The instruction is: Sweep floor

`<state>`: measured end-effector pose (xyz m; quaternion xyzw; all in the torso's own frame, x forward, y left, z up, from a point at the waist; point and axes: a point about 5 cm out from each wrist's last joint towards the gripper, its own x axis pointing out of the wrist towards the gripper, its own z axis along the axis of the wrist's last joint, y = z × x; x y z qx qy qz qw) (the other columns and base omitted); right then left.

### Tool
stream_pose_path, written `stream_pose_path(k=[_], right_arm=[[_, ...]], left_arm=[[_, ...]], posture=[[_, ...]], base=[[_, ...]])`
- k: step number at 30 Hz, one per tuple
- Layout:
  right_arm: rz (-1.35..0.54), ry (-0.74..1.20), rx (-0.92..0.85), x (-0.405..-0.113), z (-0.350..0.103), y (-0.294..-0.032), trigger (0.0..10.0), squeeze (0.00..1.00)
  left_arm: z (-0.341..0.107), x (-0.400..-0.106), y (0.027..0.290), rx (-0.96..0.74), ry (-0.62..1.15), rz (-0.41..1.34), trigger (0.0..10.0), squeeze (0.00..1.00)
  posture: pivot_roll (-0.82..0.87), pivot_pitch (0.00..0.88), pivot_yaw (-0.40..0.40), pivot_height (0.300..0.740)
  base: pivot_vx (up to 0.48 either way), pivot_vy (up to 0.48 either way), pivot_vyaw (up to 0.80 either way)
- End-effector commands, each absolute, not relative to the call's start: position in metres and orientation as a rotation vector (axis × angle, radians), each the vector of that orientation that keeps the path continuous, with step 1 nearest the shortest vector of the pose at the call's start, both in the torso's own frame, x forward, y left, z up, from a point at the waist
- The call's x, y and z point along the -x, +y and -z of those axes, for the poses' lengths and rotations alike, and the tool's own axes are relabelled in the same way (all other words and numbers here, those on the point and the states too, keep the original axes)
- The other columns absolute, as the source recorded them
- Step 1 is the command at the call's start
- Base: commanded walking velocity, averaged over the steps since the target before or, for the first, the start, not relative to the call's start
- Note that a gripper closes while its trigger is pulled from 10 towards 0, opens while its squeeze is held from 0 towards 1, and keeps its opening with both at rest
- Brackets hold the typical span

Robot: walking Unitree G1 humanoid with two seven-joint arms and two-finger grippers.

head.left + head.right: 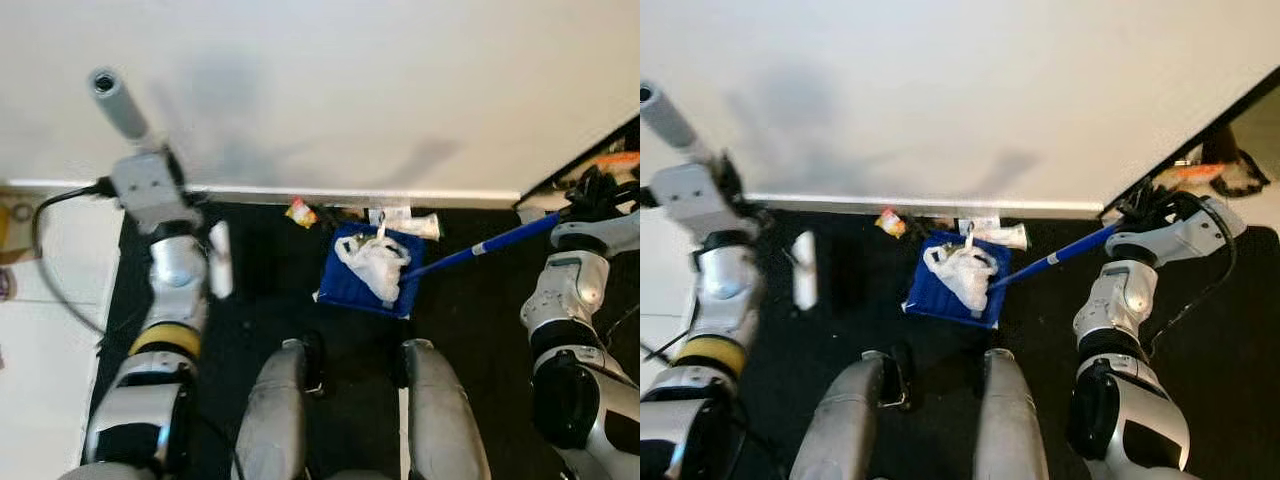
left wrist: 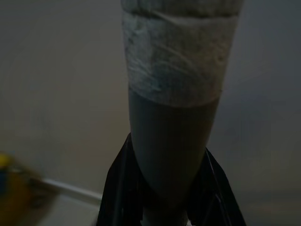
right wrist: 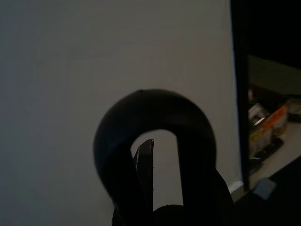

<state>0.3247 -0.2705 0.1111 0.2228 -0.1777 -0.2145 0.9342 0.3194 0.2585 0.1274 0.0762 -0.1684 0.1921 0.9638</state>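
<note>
My left gripper (image 1: 152, 185) is shut on a grey broom handle (image 1: 118, 103) that sticks up toward the wall; in the left wrist view the taped handle (image 2: 174, 136) sits between the black fingers (image 2: 117, 188). Below that arm a white oblong piece (image 1: 219, 260) hangs over the dark floor. A blue dustpan (image 1: 345, 280) lies on the floor by the baseboard, with crumpled white litter (image 1: 375, 262) in it. Its blue handle (image 1: 490, 245) runs right to my right gripper (image 1: 588, 195), which is shut on its end. A yellow-red wrapper (image 1: 300, 212) and a white wrapper (image 1: 408, 224) lie beside the pan.
A white wall (image 1: 320, 90) with a baseboard (image 1: 450, 196) stands straight ahead. My two legs (image 1: 280, 410) stand just behind the dustpan. A black cable (image 1: 45, 250) loops over the light floor at left. Clutter (image 1: 1220, 172) lies past the wall corner at right.
</note>
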Motion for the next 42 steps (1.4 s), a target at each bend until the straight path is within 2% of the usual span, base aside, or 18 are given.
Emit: stream_pose_path(k=[1,6,10,14,23,27,28,31,33,37,42], right_arm=[[0.477,-0.359,-0.486,-0.320,-0.105,-0.276,10.0,0.00],[0.475,-0.360,-0.490,-0.320,-0.105,-0.276,10.0,0.00],[0.490,-0.377,-0.521,-0.320,-0.106,-0.278,10.0,0.00],[0.531,-0.397,-0.597,-0.320,-0.106,-0.284,10.0,0.00],[0.543,-0.414,-0.718,-0.323,-0.107,-0.285,10.0,0.00],[0.471,-0.401,-0.771,-0.330,-0.109,-0.280,10.0,0.00],[0.392,-0.376,-0.741,-0.333,-0.108,-0.273,10.0,0.00],[0.365,-0.368,-0.730,-0.334,-0.108,-0.270,10.0,0.00],[0.296,-0.346,-0.656,-0.333,-0.105,-0.263,10.0,0.00],[0.271,-0.317,-0.601,-0.327,-0.098,-0.262,10.0,0.00],[0.266,-0.288,-0.570,-0.323,-0.091,-0.262,10.0,0.00]], left_arm=[[-0.123,-0.312,0.267,-0.174,-0.331,-0.381,10.0,0.00],[-0.123,-0.311,0.268,-0.172,-0.326,-0.374,10.0,0.00],[-0.124,-0.307,0.282,-0.166,-0.300,-0.367,10.0,0.00],[-0.114,-0.300,0.295,-0.094,-0.206,-0.334,10.0,0.00],[-0.085,-0.285,0.301,-0.020,-0.074,-0.343,10.0,0.00],[-0.073,-0.283,0.295,0.009,0.006,-0.353,10.0,0.00],[-0.069,-0.282,0.288,0.018,0.018,-0.335,10.0,0.00],[-0.067,-0.282,0.285,0.023,0.021,-0.325,10.0,0.00],[-0.064,-0.283,0.276,0.018,0.027,-0.261,10.0,0.00],[-0.064,-0.284,0.261,-0.014,0.012,-0.144,10.0,0.00],[-0.063,-0.284,0.256,-0.009,0.009,-0.133,10.0,0.00]], posture=[[0.08,0.133,0.020,0.731],[0.08,0.117,0.019,0.731],[0.08,0.106,0.025,0.731],[0.09,0.092,0.025,0.731],[0.10,0.074,0.016,0.731],[0.09,0.067,0.013,0.731],[0.09,0.062,0.014,0.731],[0.09,0.061,0.014,0.731],[0.08,0.059,0.016,0.731],[0.06,0.058,0.019,0.731],[0.05,0.059,0.018,0.731]], base=[[0.000,0.000,0.00],[0.000,0.000,0.00],[0.000,0.000,0.00],[0.000,0.000,0.00],[0.000,0.000,0.00],[0.000,0.000,0.00],[0.000,0.000,0.00],[0.000,0.000,0.00],[0.000,0.000,0.00],[0.000,0.000,0.00],[0.000,0.000,0.00]])
